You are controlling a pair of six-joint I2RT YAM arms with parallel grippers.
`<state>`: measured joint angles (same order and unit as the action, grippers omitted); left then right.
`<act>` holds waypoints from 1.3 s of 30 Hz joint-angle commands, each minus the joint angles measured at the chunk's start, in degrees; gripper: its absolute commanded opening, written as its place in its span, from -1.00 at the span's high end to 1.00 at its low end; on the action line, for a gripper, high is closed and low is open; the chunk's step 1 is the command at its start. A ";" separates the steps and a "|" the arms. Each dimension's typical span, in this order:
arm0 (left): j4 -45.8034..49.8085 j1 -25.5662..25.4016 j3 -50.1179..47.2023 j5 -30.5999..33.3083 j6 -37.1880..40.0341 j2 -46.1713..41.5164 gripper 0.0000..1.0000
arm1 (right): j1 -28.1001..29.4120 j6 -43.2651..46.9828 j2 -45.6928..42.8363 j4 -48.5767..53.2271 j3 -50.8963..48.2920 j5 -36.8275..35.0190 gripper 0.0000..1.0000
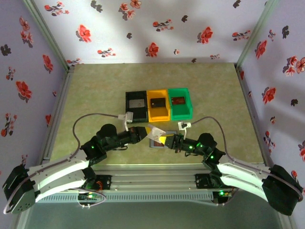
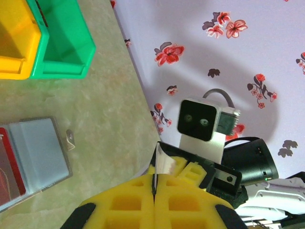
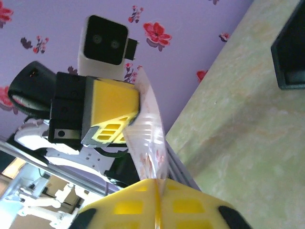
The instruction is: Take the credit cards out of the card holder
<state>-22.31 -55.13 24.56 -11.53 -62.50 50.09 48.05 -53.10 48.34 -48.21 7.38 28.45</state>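
Near centre, above the bench [image 1: 95, 100]: the left end effector [image 2: 155, 186] and right end effector [image 3: 156, 186] meet nose to nose. Both sets of yellow fingers are pressed together on one pale card [image 3: 148, 129], each pinching an opposite end. The card is held off the surface, on edge.

- The pale card is translucent and very thin, and bows slightly between the two grips. Judged light, springy and slick-faced; it would likely slide out of a loose pinch. Best held flat across its faces, well in from the edge.

Just below the grip, the card holder [image 2: 38, 150] lies open and flat on the bench, grey panel up. A reddish card [image 2: 8, 167] lies on its other panel.

- The reddish card looks stiffer but lies flush. Judged hard to lift from above; an exposed edge is the place to take it.

Far: the black bin [image 1: 127, 105], orange bin [image 1: 158, 117] and green bin [image 1: 181, 114] stand in a touching row, with one small card in each.
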 commanded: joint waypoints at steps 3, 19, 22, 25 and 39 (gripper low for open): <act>-4.13 -0.48 -1.48 1.32 -1.49 -0.02 0.67 | 0.53 1.11 -0.60 -1.71 1.73 1.97 1.00; 33.93 16.16 13.98 -23.86 17.64 -6.85 -0.58 | 0.08 7.05 -8.13 12.52 2.10 10.02 1.00; 40.15 16.46 18.69 -31.22 22.94 -2.19 -0.63 | 0.03 6.96 -7.01 12.29 2.64 12.24 1.00; 44.22 16.38 20.88 -35.95 26.53 1.23 -0.64 | 0.02 6.70 -5.46 11.37 3.54 14.77 1.00; 44.88 16.26 20.52 -43.39 30.81 5.51 -0.44 | 0.02 5.82 -2.36 8.40 4.55 19.53 1.00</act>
<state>25.52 -39.09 45.65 -50.50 -31.75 56.31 48.05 -47.57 45.69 -36.53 10.15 45.69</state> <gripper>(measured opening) 0.733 0.063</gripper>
